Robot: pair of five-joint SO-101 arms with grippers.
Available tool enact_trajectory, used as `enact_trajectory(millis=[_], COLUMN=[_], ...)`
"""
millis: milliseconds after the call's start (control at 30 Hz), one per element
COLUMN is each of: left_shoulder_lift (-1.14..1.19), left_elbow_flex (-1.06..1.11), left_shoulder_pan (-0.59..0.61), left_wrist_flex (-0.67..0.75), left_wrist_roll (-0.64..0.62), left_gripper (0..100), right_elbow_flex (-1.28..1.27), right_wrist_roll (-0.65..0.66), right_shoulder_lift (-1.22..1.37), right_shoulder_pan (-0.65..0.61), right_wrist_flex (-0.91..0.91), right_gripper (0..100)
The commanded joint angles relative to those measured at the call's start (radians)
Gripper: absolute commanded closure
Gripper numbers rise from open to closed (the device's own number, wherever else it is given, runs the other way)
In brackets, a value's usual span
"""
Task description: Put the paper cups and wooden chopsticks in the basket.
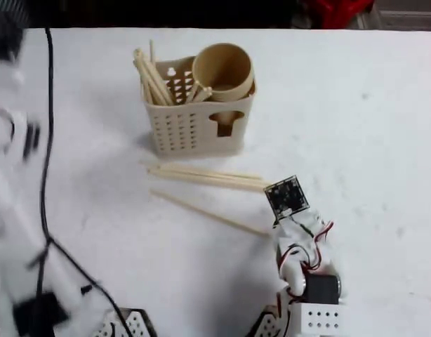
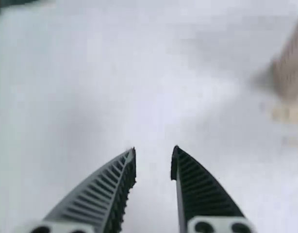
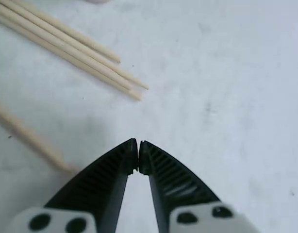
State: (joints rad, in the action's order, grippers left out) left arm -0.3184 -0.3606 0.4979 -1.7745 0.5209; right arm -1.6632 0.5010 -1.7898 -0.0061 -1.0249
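A white perforated basket (image 1: pixel 194 123) stands at the back of the table. A tan paper cup (image 1: pixel 223 70) and several wooden chopsticks (image 1: pixel 151 77) sit in it. A bundle of chopsticks (image 1: pixel 208 177) lies flat on the table in front of the basket, and a single chopstick (image 1: pixel 210 213) lies nearer. In the right wrist view my right gripper (image 3: pixel 138 156) is shut and empty just short of the bundle's tips (image 3: pixel 76 51), with the single chopstick (image 3: pixel 30 137) beside it. My left gripper (image 2: pixel 154 160) is open over bare table, with nothing between its fingers; the basket (image 2: pixel 290 65) is far off to one side.
The right arm (image 1: pixel 303 260) rises from the front edge with its wrist camera board (image 1: pixel 286 196) beside the chopstick tips. The left arm (image 1: pixel 15 210) stands blurred at the far left, with a black cable (image 1: pixel 45 161) running along the table.
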Motion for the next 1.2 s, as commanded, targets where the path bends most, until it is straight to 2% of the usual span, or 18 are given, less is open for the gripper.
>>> enact_trajectory(millis=[0, 200, 333, 500, 667, 800, 933, 1033, 1167], left_shoulder_lift=[-0.394, -0.769, -0.851, -0.842, -0.842, -0.848, -0.843, -0.848, -0.848], left_elbow_flex=[0.681, 1.373, 1.606, 1.720, 1.852, 1.896, 1.909, 1.935, 1.936], left_shoulder_pan=[0.036, 0.028, 0.030, 0.030, 0.018, 0.013, 0.013, 0.013, 0.013], left_wrist_flex=[0.204, 0.649, 0.783, 0.911, 1.040, 1.092, 1.091, 1.096, 1.096], left_wrist_roll=[0.057, 0.057, 0.060, 0.055, 0.052, 0.052, 0.052, 0.060, 0.061], left_gripper=[79, 76, 76, 76, 76, 76, 76, 76, 76], right_elbow_flex=[0.034, 0.057, 0.117, 0.187, 0.420, 0.591, 0.706, 0.789, 0.921], right_wrist_roll=[0.080, 0.101, 0.169, 0.203, 0.204, 0.206, 0.265, 0.285, 0.288], right_shoulder_lift=[-0.010, -0.002, -0.002, 0.001, 0.116, 0.406, 0.769, 1.010, 1.290], right_shoulder_pan=[0.013, 0.010, 0.008, 0.010, -0.042, -0.185, -0.412, -0.561, -0.647], right_wrist_flex=[-0.038, -0.081, -0.153, -0.166, -0.269, -0.278, -0.265, -0.189, -0.085], right_gripper=[97.7, 97.7, 97.6, 97.0, 90.2, 89.9, 89.7, 89.6, 89.3])
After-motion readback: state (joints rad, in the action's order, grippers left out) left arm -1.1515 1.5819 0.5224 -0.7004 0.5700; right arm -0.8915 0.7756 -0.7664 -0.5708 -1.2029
